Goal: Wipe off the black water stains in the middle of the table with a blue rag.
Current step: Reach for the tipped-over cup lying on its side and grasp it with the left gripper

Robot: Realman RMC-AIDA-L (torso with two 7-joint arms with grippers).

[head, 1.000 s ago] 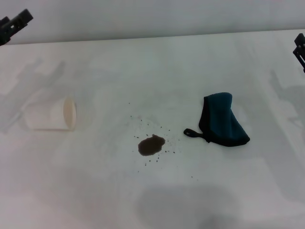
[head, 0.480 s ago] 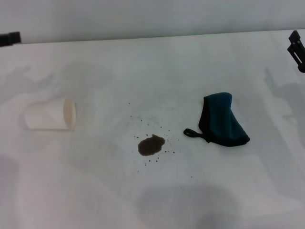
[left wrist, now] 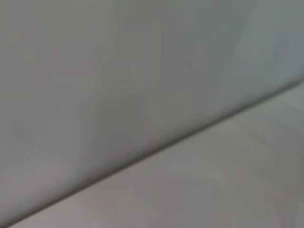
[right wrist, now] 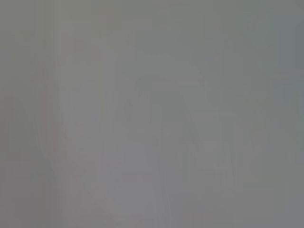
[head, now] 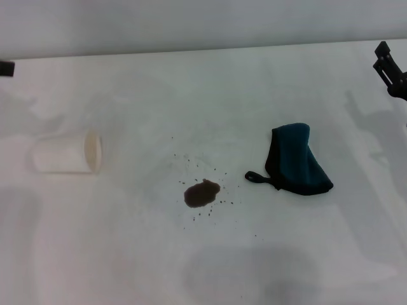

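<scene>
My right gripper (head: 389, 71) high at desk (head: 127, 254) edge; can't tell its opening. Rag (head: 297, 166) below, toward centre; stain (head: 202, 193) just beyond. Left gripper (head: 5, 68) moving far off. Risk: pinching the loop only, rag trails, smears specks

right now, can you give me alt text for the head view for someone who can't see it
A white table holds a small dark stain near the middle, with a crumpled blue rag lying apart to its right and a white cup tipped on its side to its left. Only the right gripper and a sliver of the left gripper show at the far edges.
</scene>
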